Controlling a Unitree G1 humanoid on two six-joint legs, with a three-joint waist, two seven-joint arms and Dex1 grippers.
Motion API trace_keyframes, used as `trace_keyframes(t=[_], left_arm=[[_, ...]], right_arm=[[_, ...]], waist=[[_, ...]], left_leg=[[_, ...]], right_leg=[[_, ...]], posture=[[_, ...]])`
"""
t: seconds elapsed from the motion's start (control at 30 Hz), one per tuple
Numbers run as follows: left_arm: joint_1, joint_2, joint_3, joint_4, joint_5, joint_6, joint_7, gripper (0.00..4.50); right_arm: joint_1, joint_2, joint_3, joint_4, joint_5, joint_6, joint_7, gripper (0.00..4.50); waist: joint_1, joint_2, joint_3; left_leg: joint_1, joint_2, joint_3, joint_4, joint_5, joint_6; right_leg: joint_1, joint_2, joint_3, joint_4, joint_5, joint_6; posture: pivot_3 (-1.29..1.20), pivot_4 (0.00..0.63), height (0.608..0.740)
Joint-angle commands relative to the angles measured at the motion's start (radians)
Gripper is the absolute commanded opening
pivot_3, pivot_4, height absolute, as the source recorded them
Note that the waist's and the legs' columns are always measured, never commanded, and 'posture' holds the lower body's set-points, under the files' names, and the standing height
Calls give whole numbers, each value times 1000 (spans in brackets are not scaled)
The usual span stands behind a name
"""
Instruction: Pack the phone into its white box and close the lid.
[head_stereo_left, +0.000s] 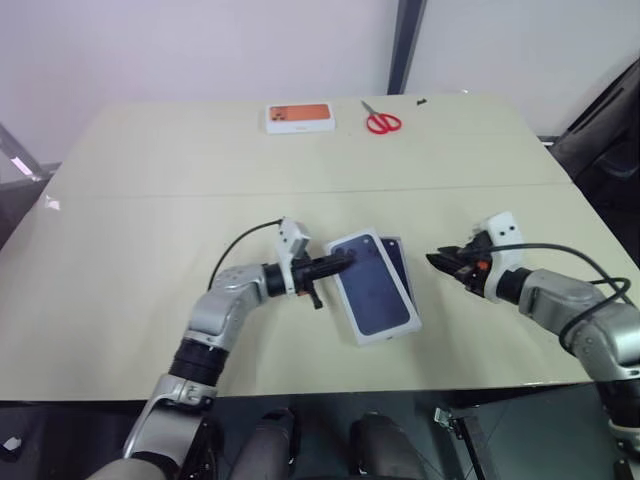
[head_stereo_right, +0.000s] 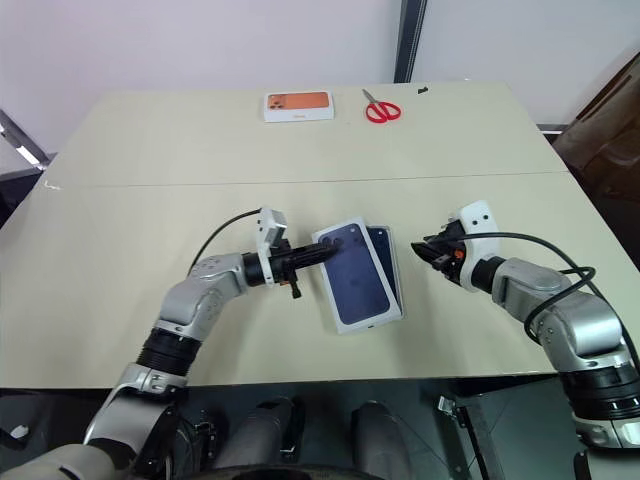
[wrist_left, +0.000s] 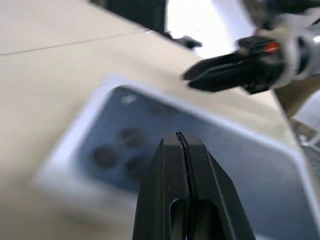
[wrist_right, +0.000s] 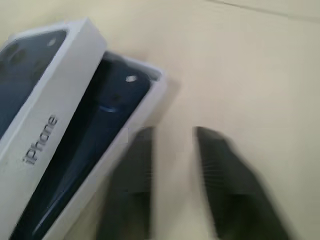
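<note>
White cardboard is what matters here: the lid (head_stereo_left: 372, 286), printed with a dark blue phone picture on top, lies skewed over the box (wrist_right: 150, 80) near the middle of the table (head_stereo_left: 150, 200), leaving one long side uncovered. In that open strip the phone (wrist_right: 107, 125) lies flat in the tray, dark and glossy. The left gripper (head_stereo_left: 343, 264) has its fingers pressed tight together with nothing between them, the tip resting at the lid's far left corner as if to nudge it. The right gripper (head_stereo_left: 440, 262) hovers just beside the box's right side, apart from it; from the head views its black fingers look drawn together and empty, though its own wrist view smears them so the gap is hard to read. I would judge the lid light, stiff and slick, apt to skate or tip under a push, and the whole box light enough to slide along with it. Better to steady the tray wall on one side and take the lid by its long edges, squaring it before pressing down. Far back lie scissors (head_stereo_left: 381, 121) and an orange-topped box (head_stereo_left: 299, 117).
</note>
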Motion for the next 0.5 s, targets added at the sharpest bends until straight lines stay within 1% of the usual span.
trace_keyframes(t=[0.03,0.17,0.4,0.5], left_arm=[[30,45,17,-80,-28,70,-13,0],[68,99,12,-132,-38,160,-15,0],[88,124,8,-165,-64,268,-20,0],[98,135,-10,-156,-51,269,-30,0]], right_arm=[[10,18,12,-66,-78,-61,41,61],[21,45,7,-86,-114,-72,78,61],[15,71,17,-107,-159,-62,128,61],[9,86,14,-114,-170,-55,139,61]], waist=[[3,0,0],[2,0,0],[2,0,0],[-1,0,0]], left_leg=[[0,0,0,0,0,0],[0,0,-1,0,0,0],[0,-1,-1,0,0,0],[0,0,-1,-1,0,-1]], right_leg=[[0,0,0,0,0,0],[0,-1,0,-1,0,0],[0,-1,0,-1,0,0],[0,-1,0,-1,0,0]], posture=[[0,150,734],[0,150,734],[0,150,734],[0,150,734]])
